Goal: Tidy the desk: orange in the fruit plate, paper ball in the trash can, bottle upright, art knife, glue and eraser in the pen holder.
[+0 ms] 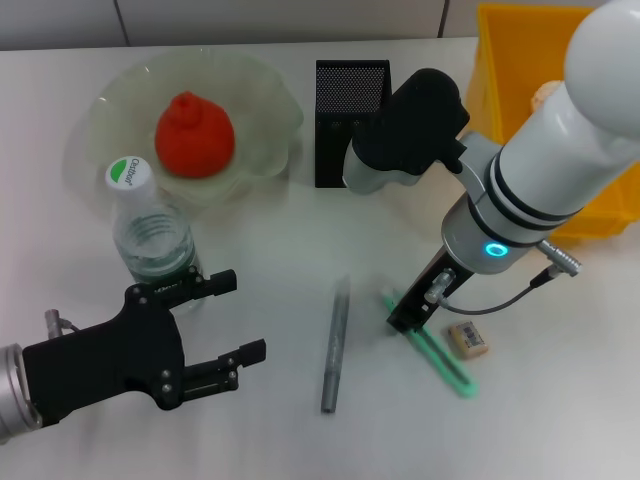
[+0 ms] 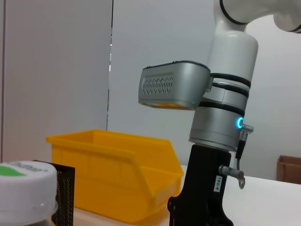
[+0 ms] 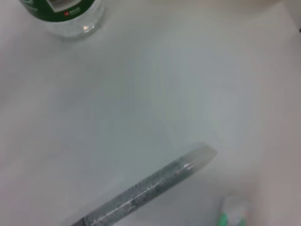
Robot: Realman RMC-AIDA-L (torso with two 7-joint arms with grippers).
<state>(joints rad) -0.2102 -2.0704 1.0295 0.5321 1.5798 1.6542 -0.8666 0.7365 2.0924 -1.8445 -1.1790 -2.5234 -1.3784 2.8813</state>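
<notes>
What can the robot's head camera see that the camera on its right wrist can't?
Only the head view shows the orange in the fruit plate, the black pen holder, the yellow bin, the eraser and both claws: left claw open beside the bottle, right claw down at the green art knife. Only the right wrist view shows nothing extra. Both show the bottle, grey glue stick and art knife.

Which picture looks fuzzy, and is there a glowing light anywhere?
The right wrist view is fuzzy: the grey stick and the bottle look soft. In the head and left wrist views, a blue ring glows on the right arm.
</notes>
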